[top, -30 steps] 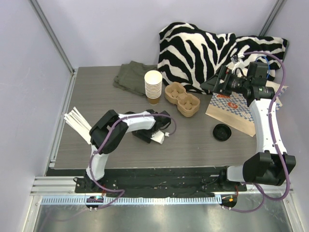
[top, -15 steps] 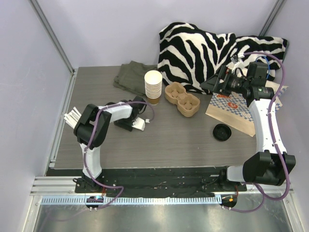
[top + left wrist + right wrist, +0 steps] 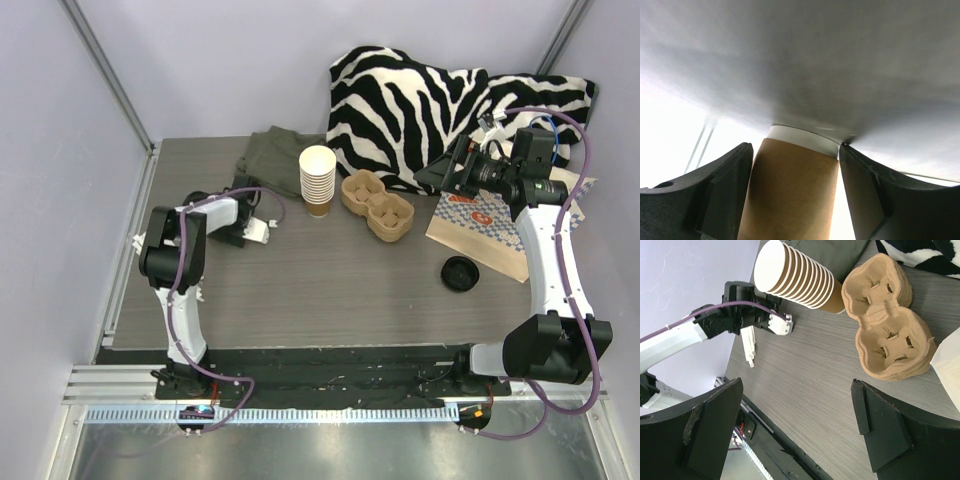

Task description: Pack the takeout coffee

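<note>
One cup (image 3: 790, 195) is in play. It sits in the left hand (image 3: 252, 229), at the left side of the table (image 3: 330, 295). Both fingers (image 3: 715, 195) bear on its brown wall. The pale rim points away from the wrist and carries no lid. Whether the cup touches the table cannot be told.

Right of it stands the stack (image 3: 317, 178), then the carrier (image 3: 378, 206), with both wells unfilled. The lid (image 3: 460, 273) lies flat on the table, well apart from the cup. The bag (image 3: 478, 228) lies flat just behind the lid. The right hand (image 3: 796, 386) hovers over the bag's far end, jaws wide, holding nothing.

Status: early.
- Done: cup grasped.
- Left, by judgement: fit the lid, then seat the cup in the carrier or the bag.

The lid lies nearer the right arm, so a two-arm step appears likely.
</note>
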